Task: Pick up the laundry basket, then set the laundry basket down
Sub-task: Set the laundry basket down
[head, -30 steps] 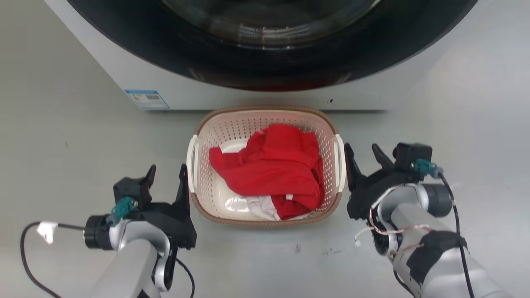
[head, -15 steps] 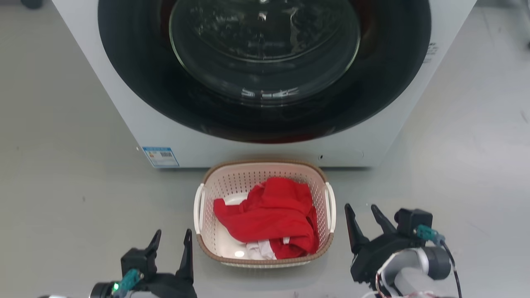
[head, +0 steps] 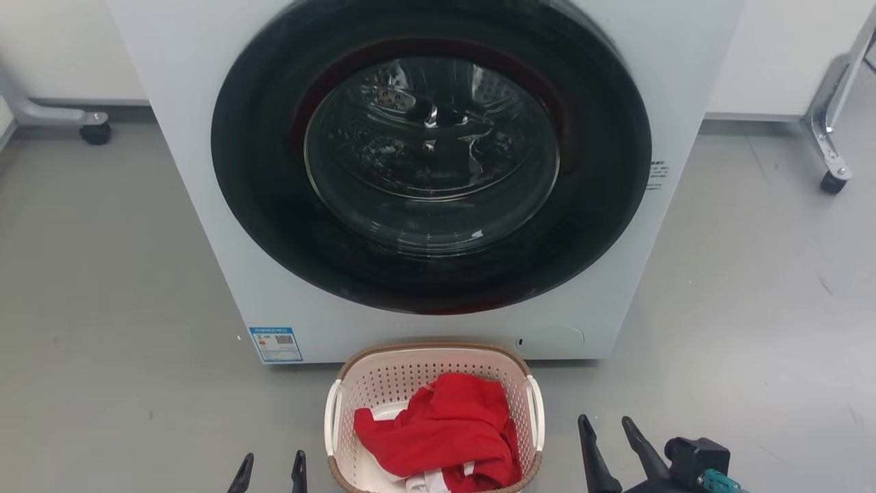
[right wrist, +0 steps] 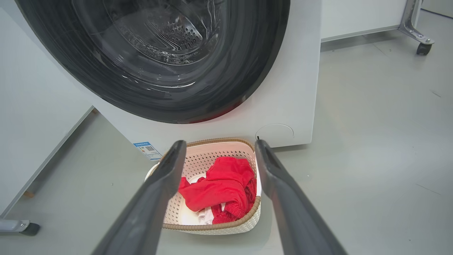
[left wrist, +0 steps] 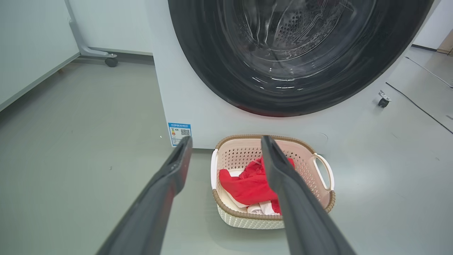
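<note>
Left gripper point(head: 272, 472): two dark fingers parted, tips up, mostly cut off, apparently empty. Right gripper point(head: 605, 426): fingers parted, tips up, gripping nothing.

The head view's bottom edge cuts off the left gripper point(head: 271, 472) below its fingertips and the near end of the basket point(head: 432, 347) just right of them. In the left wrist view its right finger point(left wrist: 281, 177) covers part of the red cloth point(left wrist: 244, 184), and the label point(left wrist: 179, 132) just past the left fingertip is too small to read.
</note>
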Tool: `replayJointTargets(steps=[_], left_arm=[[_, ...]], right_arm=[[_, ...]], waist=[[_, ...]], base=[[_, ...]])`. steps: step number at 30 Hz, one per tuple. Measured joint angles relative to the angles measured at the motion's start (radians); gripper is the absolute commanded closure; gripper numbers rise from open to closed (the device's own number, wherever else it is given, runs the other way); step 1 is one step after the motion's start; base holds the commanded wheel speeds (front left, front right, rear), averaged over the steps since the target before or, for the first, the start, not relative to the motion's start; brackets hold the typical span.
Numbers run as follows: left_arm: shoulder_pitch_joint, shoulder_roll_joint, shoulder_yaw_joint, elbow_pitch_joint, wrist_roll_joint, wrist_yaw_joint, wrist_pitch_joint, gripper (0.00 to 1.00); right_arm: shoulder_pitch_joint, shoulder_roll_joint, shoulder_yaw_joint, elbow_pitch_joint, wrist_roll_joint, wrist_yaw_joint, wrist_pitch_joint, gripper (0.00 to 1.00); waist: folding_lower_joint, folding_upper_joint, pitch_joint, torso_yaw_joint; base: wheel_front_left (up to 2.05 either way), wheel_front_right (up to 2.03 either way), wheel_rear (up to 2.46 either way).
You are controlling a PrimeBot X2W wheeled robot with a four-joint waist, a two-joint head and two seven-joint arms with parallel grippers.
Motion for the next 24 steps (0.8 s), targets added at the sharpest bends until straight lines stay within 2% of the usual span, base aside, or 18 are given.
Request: replayJointTargets(steps=[10, 24], left_arm=[[0.069, -0.007, 0.079, -0.117, 0.056, 0.001, 0.000, 0.00], [0.100, -0.029, 0.154, -0.214, 0.132, 0.001, 0.000, 0.00]], right_arm=[[0.126, 0.022, -0.120, -0.177, -0.153, 0.000, 0.000, 0.00], [0.229, 0.047, -0.216, -0.324, -0.296, 0.000, 0.000, 0.00]], waist=[[0.0001, 0.0001, -0.051, -0.012], [0.0002, 0.0002, -0.042, -0.013]], base=[[0.00, 0.00, 0.00], [0.00, 0.00, 0.00]])
